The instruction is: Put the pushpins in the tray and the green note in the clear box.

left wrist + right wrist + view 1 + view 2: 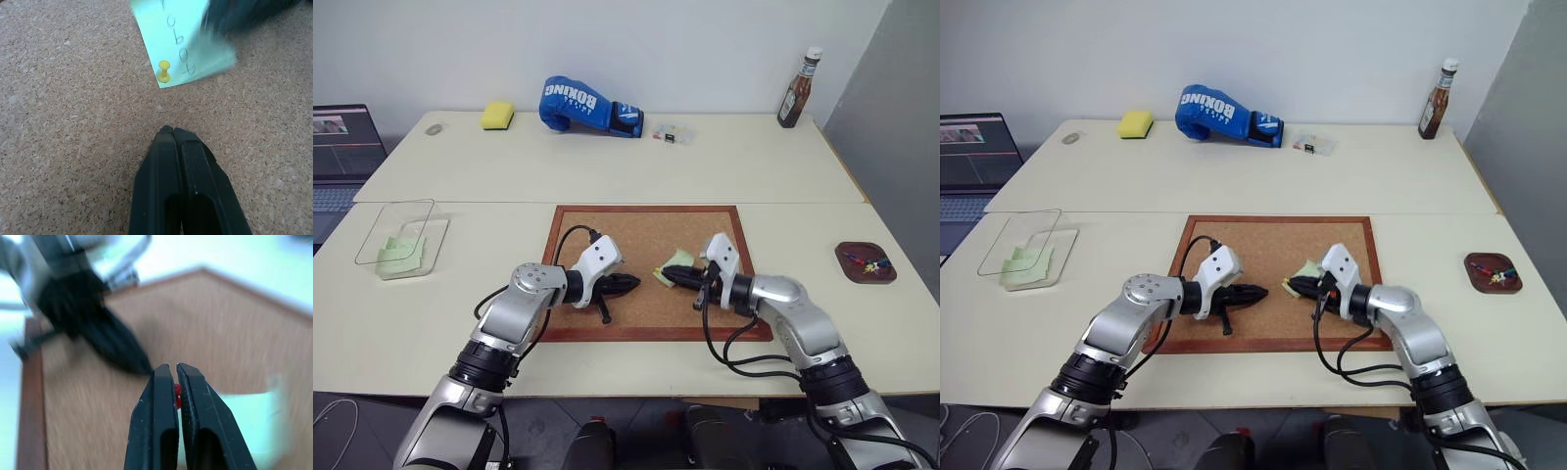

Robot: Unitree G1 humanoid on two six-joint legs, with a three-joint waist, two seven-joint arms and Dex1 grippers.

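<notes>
A wood-framed corkboard (646,220) lies at the middle of a pale table, and everything here is placed from it; over its right half the right gripper (175,382) has its two black fingers pinched nearly shut on a red pushpin (177,394), a speck of red between the tips. The tray (866,262), a small dark reddish oval dish already holding a few pins, sits well off the corkboard's right edge, on the right arm's own side, so the right arm is plainly the nearer one; I judge the coming move to be a carry outward to the right, away from the board. The green note (674,266) lies on the corkboard just under that gripper, its corner lifted; the clear box (401,238) stands well off the board's left edge, with green paper inside. The left gripper (177,139) is fully shut on nothing, hovering over the board's left half, tips toward the note. The left wrist view adds a yellow pushpin (164,71) in the note's corner; the right wrist view alone reveals the red pin.
</notes>
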